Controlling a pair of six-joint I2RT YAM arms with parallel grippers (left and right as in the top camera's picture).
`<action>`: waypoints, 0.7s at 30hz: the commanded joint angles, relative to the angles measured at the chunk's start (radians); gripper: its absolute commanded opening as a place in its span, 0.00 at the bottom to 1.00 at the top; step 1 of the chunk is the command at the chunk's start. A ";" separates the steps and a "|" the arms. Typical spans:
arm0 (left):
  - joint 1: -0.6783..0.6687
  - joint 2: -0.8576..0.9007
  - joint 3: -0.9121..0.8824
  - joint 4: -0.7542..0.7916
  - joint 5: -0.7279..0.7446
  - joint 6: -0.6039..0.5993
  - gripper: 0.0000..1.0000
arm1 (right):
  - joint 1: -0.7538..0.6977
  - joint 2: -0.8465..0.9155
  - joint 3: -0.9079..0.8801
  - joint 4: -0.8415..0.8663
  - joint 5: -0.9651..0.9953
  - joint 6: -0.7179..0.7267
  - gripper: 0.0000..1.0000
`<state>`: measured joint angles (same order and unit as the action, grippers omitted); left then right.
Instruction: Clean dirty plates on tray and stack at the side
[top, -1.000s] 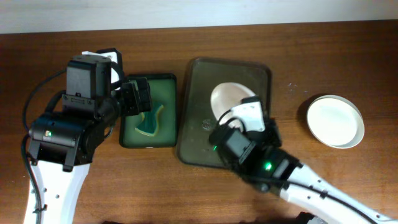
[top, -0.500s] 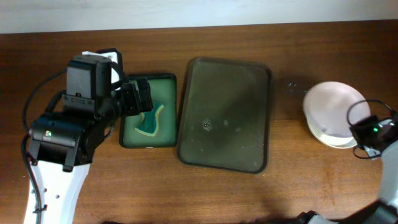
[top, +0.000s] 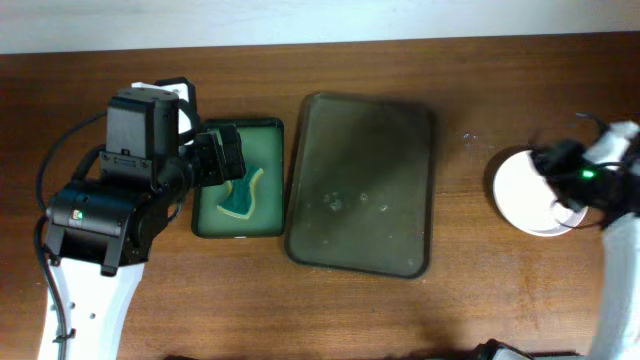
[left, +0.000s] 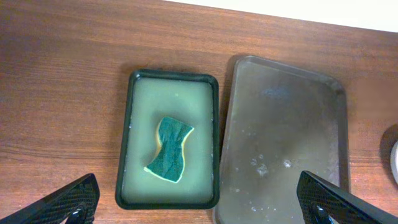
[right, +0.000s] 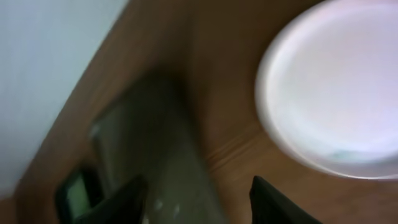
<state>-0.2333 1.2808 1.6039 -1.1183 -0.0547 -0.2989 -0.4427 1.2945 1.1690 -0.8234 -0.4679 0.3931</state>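
The dark tray (top: 360, 140) holds no plates, only water drops. White plates (top: 522, 195) sit stacked on the table to the right of it, and in the right wrist view the stack (right: 336, 93) shows blurred. My right gripper (top: 555, 165) hovers over the stack's far edge. In its own view the right gripper (right: 199, 202) is open, with nothing between its fingers (right: 121, 202). My left gripper (top: 222, 158) hangs wide open above the green sponge (top: 240, 195), well clear of it. In the left wrist view the sponge (left: 169, 149) lies in its basin below the left gripper (left: 200, 204).
The sponge lies in a small green basin (top: 210, 228) with a dark rim, just left of the tray. In the left wrist view the basin (left: 127, 124) and the tray (left: 286, 124) nearly touch. Bare wooden table lies between the tray and the plates.
My right arm carried a white plate from the tray to the stack at the right, then let it go as its jaws opened. The left arm has not moved.
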 joint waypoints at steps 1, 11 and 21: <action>0.001 0.000 0.013 -0.001 0.007 0.001 1.00 | 0.259 -0.106 0.014 -0.009 0.042 -0.095 0.51; 0.001 0.000 0.013 -0.001 0.007 0.001 1.00 | 0.967 -0.341 0.015 0.031 0.258 -0.244 0.98; 0.001 0.000 0.013 -0.001 0.007 0.001 1.00 | 0.872 -0.595 -0.125 0.093 0.663 -0.247 0.98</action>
<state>-0.2333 1.2812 1.6039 -1.1183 -0.0547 -0.2989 0.4850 0.7753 1.1522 -0.7750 0.0544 0.1528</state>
